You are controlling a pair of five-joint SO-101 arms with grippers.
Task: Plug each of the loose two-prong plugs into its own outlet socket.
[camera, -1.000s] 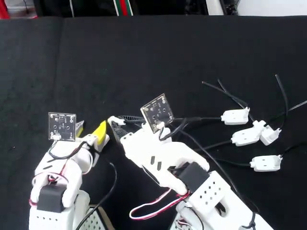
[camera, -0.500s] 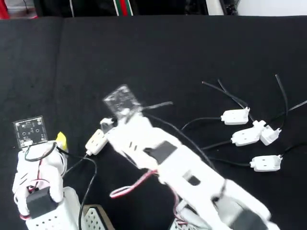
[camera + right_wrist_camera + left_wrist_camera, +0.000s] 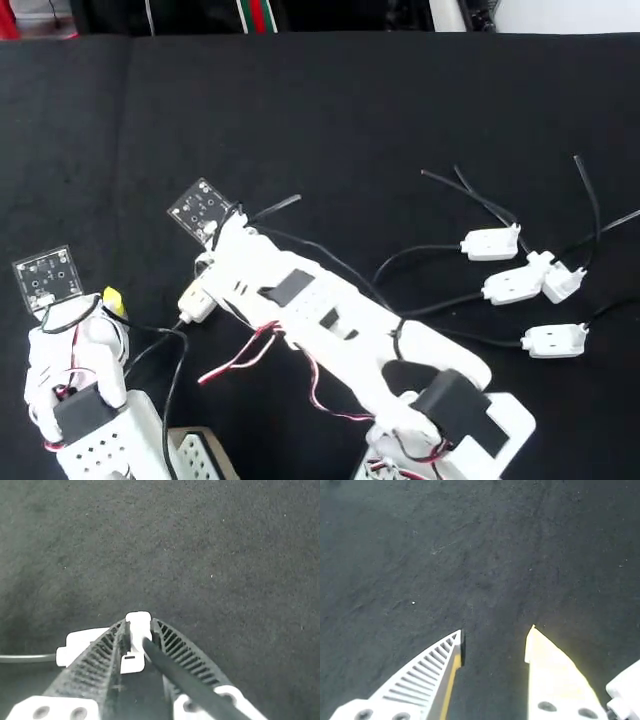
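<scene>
Plug connectors [image 3: 515, 285] lie loose at the right in the high view; the right gripper [image 3: 205, 265] is set left of centre, beside a cream outlet socket [image 3: 198, 300]. In the left wrist view the left gripper [image 3: 495, 647] is partly open over black cloth [image 3: 470, 555]. In the right wrist view a white plug [image 3: 136, 635] is clamped by the right gripper; insertion is judged next, calling for alignment. No writing can be read.

The table [image 3: 350, 110] wears matt, slightly fuzzy cloth. The plug [image 3: 133, 650] is smooth plastic; the right claw [image 3: 138, 624] holding it is ribbed, matt plastic.
</scene>
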